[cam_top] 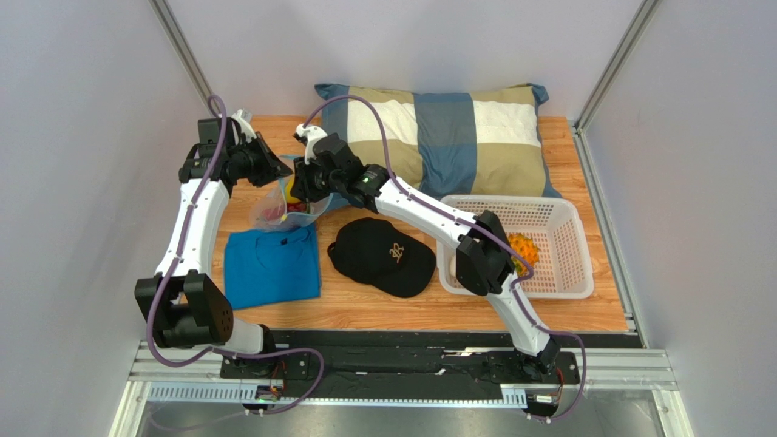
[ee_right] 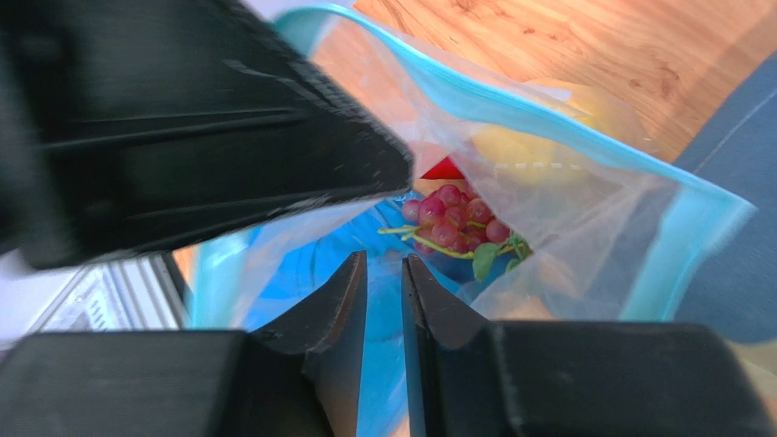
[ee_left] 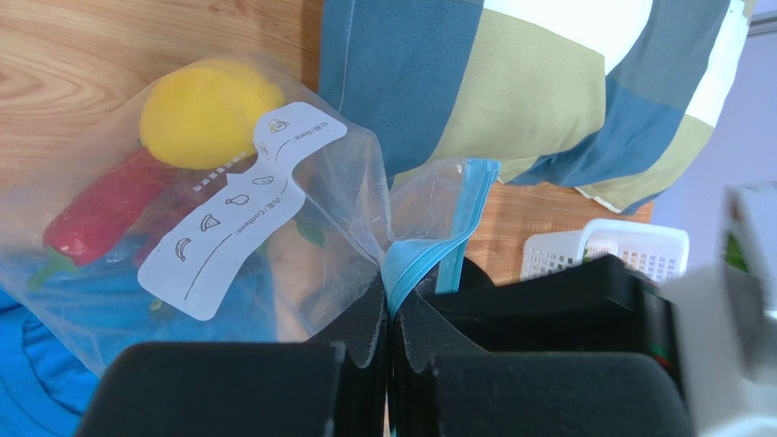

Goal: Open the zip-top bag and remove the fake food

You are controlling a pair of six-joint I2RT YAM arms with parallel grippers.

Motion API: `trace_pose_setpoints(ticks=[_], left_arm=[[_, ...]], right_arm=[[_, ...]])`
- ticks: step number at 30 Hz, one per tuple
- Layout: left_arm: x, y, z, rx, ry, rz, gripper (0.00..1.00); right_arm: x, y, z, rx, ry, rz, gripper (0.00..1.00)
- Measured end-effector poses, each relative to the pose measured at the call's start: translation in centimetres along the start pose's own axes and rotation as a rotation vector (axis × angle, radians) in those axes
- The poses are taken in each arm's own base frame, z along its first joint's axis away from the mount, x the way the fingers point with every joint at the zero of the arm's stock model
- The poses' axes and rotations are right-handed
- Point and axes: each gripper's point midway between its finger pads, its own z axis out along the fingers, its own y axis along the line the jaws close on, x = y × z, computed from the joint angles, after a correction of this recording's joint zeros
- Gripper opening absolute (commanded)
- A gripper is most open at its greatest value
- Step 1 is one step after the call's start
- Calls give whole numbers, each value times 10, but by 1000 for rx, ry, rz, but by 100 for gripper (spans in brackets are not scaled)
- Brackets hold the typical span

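the clear zip-top bag (ee_left: 337, 182), teal mouth gaping open, hangs lifted near the pillow (cam_top: 456, 127); a yellow lemon (ee_left: 205, 114), red chili (ee_left: 100, 214) and grapes (ee_right: 451, 218) sit inside. an orange pineapple (cam_top: 522, 248) lies in the white basket (cam_top: 565, 218).

The right gripper (cam_top: 303, 193) partly hides the zip-top bag (cam_top: 271, 210).

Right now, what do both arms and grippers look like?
Same build: left arm and right arm have white tubular links, black joint housings, a purple cable looped along each. The left gripper and right gripper are black, two angular fingers with notched inner edges.
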Motion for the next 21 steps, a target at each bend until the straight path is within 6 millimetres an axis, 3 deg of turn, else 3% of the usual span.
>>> trace_pose_setpoints(ticks=[5, 7, 8, 12, 17, 21], left_arm=[[6, 0, 3, 17, 15, -3, 0], [8, 2, 5, 18, 22, -7, 0], [11, 3, 5, 17, 25, -8, 0], [13, 11, 6, -3, 18, -11, 0], [17, 10, 7, 3, 28, -15, 0], [18, 11, 8, 4, 29, -15, 0]], right_arm=[[25, -17, 30, 21, 26, 5, 21], [39, -29, 42, 53, 43, 7, 26], [47, -36, 47, 71, 52, 5, 34], [68, -61, 65, 147, 73, -24, 43], [78, -83, 71, 235, 85, -80, 54], [78, -88, 69, 268, 86, -118, 61]])
